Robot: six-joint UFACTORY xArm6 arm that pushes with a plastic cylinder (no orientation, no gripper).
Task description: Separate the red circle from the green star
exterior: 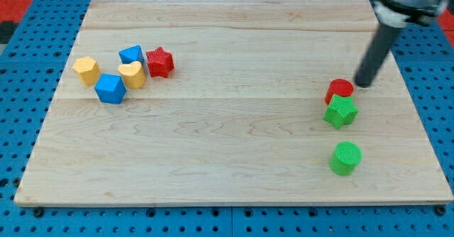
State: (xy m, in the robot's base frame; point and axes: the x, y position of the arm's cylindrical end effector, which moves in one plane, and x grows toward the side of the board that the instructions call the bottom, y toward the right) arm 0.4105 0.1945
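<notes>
The end effector, a rod without jaws, is gripping nothing; its tip point(364, 84) is being held just right of the red circle point(340, 89), with the green star point(340, 112) touching that circle from below.

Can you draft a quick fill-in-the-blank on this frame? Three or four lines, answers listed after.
1. My tip sits just to the view's ____ of the red circle.
2. The red circle touches the green ____ below it.
3. The green circle stands ____ from the green star.
4. The red star belongs to the cluster at the view's ____.

Answers: right; star; apart; left
</notes>
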